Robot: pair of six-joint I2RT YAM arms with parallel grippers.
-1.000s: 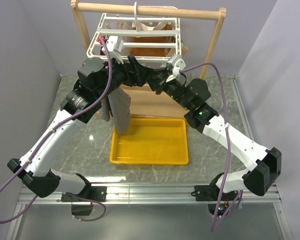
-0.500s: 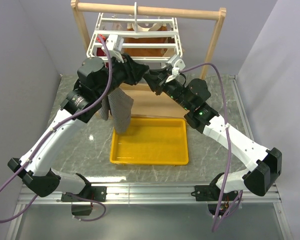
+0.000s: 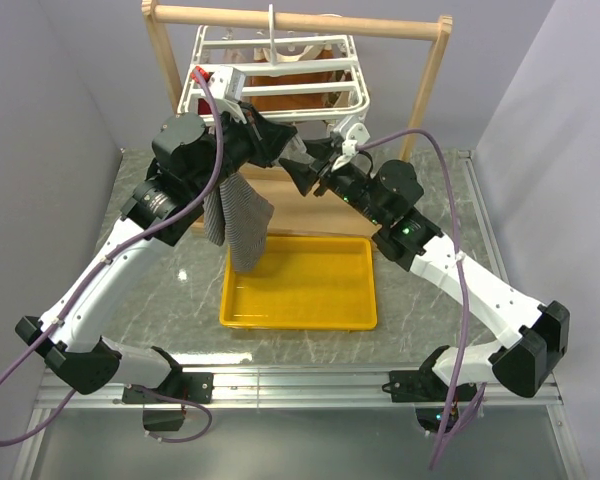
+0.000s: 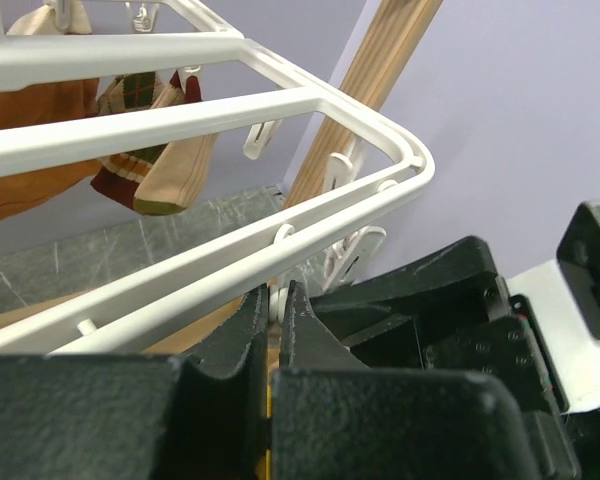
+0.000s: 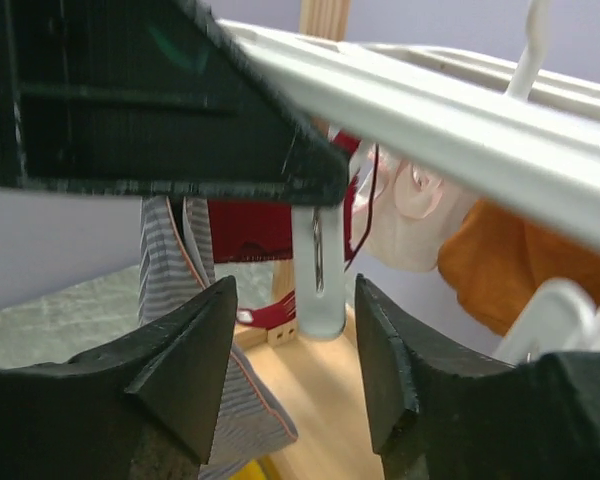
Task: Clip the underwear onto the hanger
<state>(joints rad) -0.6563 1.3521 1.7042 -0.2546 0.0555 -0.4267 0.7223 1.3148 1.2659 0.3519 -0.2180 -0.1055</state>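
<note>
The white grid hanger [image 3: 270, 88] hangs by its hook from the wooden bar. The grey striped underwear [image 3: 240, 215] dangles below its front rim, under my left wrist; what holds its top edge is hidden. My left gripper [image 3: 283, 152] is shut on a small white clip [image 4: 273, 300] just under the hanger's rim [image 4: 310, 225]. My right gripper [image 3: 302, 172] faces it from the right with its jaws open. In the right wrist view the same clip [image 5: 318, 300] sticks out between the open right gripper's fingers, with the underwear [image 5: 170, 270] to its left.
A wooden frame stand [image 3: 300, 20] carries the hanger. A dark red underwear [image 5: 250, 230] and orange-brown garments [image 5: 490, 260] hang from the rack. A yellow tray [image 3: 300, 322] sits on the marble table below. The two grippers are nearly touching.
My left gripper has closed on the clip at the hanger's rim. My right gripper has opened. The hanger's front edge has risen slightly and the underwear has swung a little right.
</note>
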